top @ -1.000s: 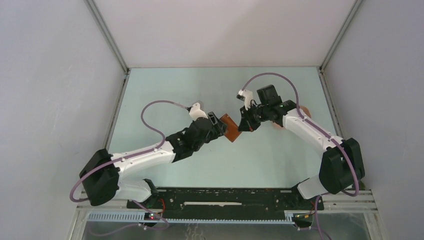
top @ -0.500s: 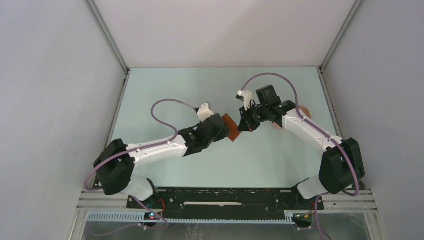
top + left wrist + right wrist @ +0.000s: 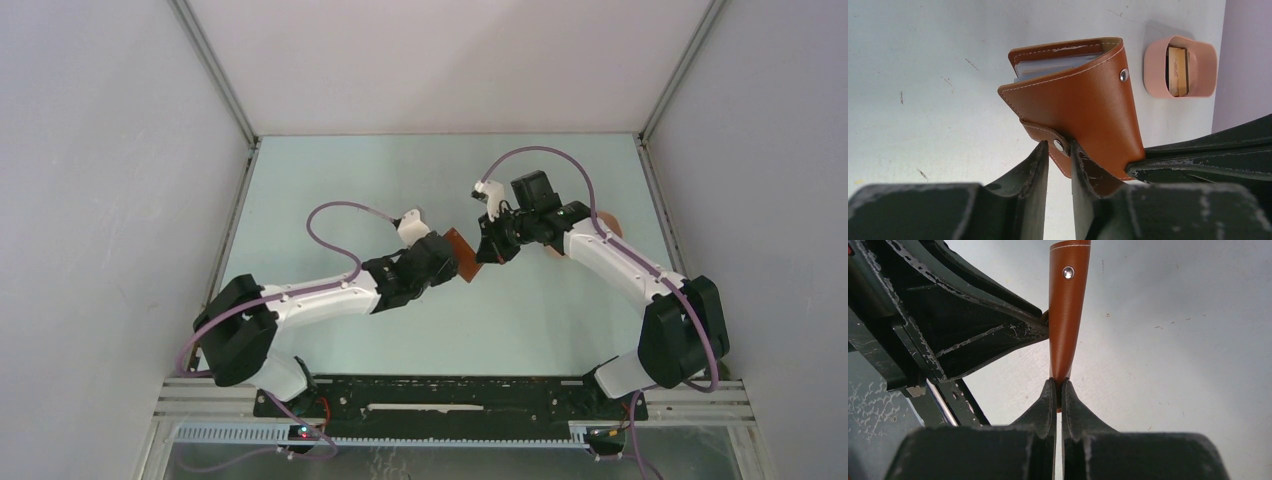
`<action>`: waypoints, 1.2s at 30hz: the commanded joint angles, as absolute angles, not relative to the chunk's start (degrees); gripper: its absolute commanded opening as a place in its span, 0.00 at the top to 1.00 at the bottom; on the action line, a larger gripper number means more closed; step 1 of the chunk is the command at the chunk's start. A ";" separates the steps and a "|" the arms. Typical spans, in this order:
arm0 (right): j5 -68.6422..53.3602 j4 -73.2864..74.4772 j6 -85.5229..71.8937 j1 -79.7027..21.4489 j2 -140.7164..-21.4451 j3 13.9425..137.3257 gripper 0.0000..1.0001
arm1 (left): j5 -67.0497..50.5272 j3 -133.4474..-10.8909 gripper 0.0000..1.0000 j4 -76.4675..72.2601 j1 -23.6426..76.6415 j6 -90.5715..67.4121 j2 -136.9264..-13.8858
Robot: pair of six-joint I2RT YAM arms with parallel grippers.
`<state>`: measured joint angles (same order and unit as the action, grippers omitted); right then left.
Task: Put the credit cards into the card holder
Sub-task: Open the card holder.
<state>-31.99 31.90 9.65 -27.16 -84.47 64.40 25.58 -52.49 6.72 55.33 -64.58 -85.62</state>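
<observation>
Left of centre in the overhead view, the left gripper point(image 3: 452, 262) is reaching up to the card holder point(image 3: 463, 258), which is sitting in the middle of the frame over the pale table point(image 3: 400, 170). In the left wrist view its fingers point(image 3: 1040, 160) are standing close together, one on each side of the holder's snap tab point(image 3: 1059, 146). I cannot tell whether they are pinching the tab or only flanking it. The holder is gaping partly open there, and grey-blue cards point(image 3: 1058, 65) are showing inside it near the top of the frame. Just right of the holder, the right gripper point(image 3: 1058, 385) is pressing its fingers together on the holder's lower edge. In the upper right of the left wrist view, a pink tray point(image 3: 1153, 65) is resting on the table well apart from the holder, with a tan card point(image 3: 1178, 70) lying in it.
</observation>
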 commanded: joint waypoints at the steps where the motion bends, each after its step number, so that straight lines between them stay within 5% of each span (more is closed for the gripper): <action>1: -33.47 29.60 8.95 -27.62 -83.50 64.93 1.00 | 30.85 -52.85 0.77 8.45 55.29 -64.89 -85.98; 10: -33.34 29.60 9.10 -27.51 -83.32 64.88 1.00 | 32.30 -50.13 1.00 7.99 54.43 -65.04 -85.18; 25: -37.35 30.21 11.44 -25.00 -84.16 64.43 1.00 | 26.70 -39.13 1.00 0.19 53.26 -56.34 -76.49; 27: -40.86 31.25 13.30 -24.18 -85.02 64.45 1.00 | 24.85 -36.93 0.91 -1.56 53.26 -51.57 -73.86; 33: -45.24 33.78 17.61 -23.69 -86.00 65.02 1.00 | 12.27 -18.94 0.42 -19.72 51.84 -38.04 -57.82; 36: -46.81 36.63 22.46 -23.93 -86.43 65.89 1.00 | 7.45 -14.34 0.25 -18.75 49.99 -33.34 -48.39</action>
